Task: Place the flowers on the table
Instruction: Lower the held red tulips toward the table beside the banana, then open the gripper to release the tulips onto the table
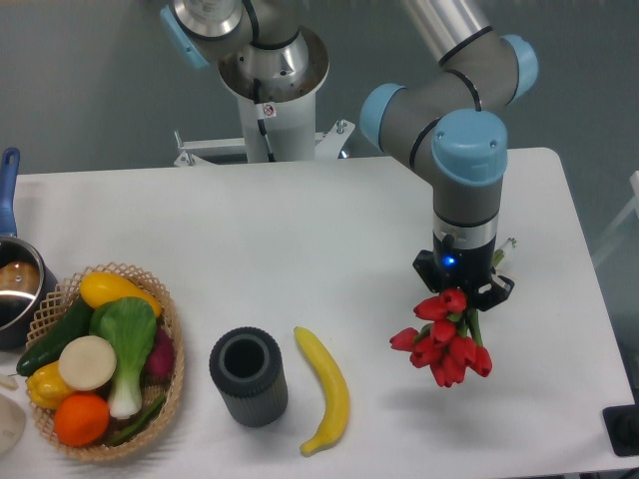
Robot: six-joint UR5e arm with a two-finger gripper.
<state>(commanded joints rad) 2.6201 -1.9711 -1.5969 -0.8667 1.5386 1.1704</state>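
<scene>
A bunch of red flowers point(444, 344) with green stems hangs from my gripper point(465, 297) at the right side of the white table point(300, 230). The gripper points down and is shut on the stems, its fingers mostly hidden behind the blooms. The flowers are held above the table; their shadow falls on the surface below and to the right.
A dark grey ribbed cup point(248, 376) stands at the front middle, with a yellow banana point(326, 388) just right of it. A wicker basket point(170, 394) of vegetables and fruit sits at the front left. A pot point(15, 284) with a blue handle is at the left edge.
</scene>
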